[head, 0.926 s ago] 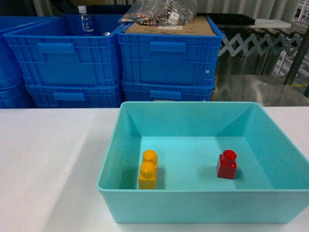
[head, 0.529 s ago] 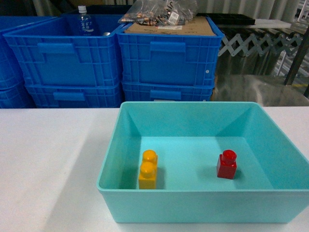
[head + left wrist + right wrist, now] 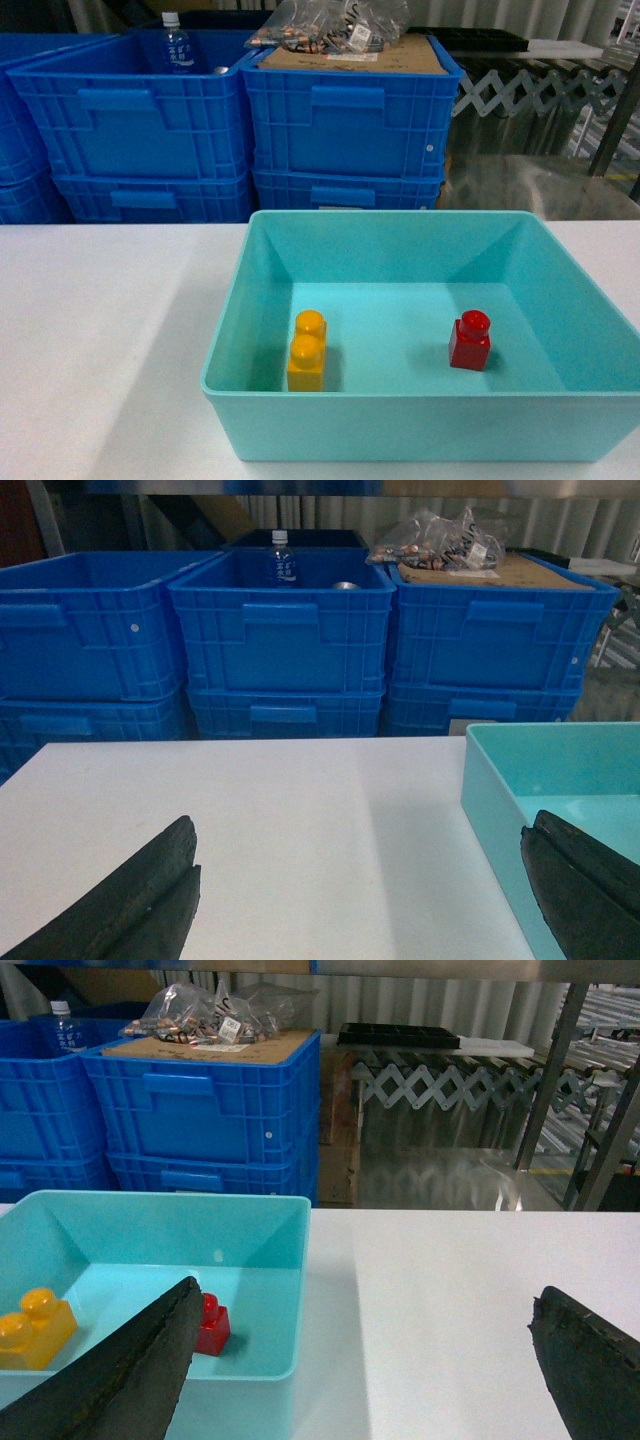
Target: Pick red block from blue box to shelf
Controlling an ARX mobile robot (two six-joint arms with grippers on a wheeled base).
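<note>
Both jaws apart, high over table; red block untouched in blue box.

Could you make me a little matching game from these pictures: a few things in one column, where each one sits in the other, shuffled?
Things:
1. red block
2. orange-yellow brick
3. water bottle
4. clear bags of small parts

Places:
A. on the cardboard sheet topping a dark blue crate
B. standing inside an open dark blue crate
C. right part of the blue box's floor
D. left part of the blue box's floor

Pairs: 1-C, 2-D, 3-B, 4-A
</note>
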